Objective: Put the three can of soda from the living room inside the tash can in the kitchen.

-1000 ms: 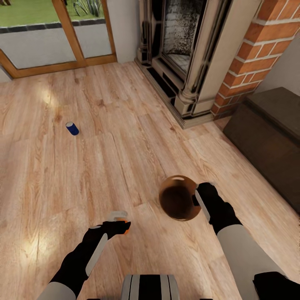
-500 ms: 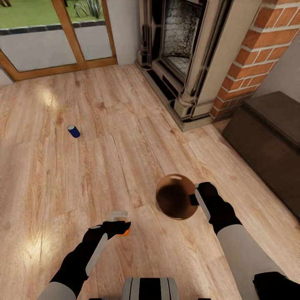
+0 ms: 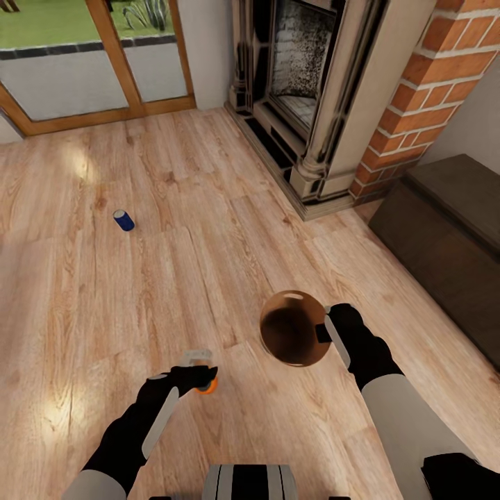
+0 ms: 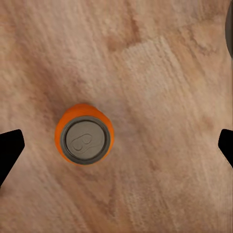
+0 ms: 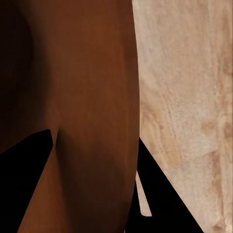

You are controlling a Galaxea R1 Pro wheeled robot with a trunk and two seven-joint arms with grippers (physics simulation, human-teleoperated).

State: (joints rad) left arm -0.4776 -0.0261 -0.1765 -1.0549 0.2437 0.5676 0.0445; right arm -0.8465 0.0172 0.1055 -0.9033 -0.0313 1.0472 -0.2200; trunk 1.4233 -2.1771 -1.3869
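Room: my wood floor [image 3: 208,229] lies open toward the fireplace [image 3: 305,104].
Left gripper [image 4: 116,143]: spread — orange can [image 4: 84,141] upright beneath, untouched.
Right gripper [image 5: 92,182]: pinching the bin [image 3: 293,328] wall.
Blue can [image 3: 124,220]: well apart, mid-floor.

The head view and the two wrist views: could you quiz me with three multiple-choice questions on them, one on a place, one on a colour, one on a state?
1. Where does the blue can lie?
A. on the wood floor, off to the robot's left
B. on the dark cabinet
C. inside the fireplace

2. What colour is the can under the left hand?
A. green
B. orange
C. white

3. How is the left hand set?
A. shut on the can
B. shut on the bin
C. open above the can

Answers:
1. A: the blue can rests on bare planks of the floor, far from both arms.
2. B: the orange can stands upright, silver top facing the wrist camera.
3. C: the left hand has its fingertips wide apart, the can between them untouched. The right hand grips the rim of the bin.
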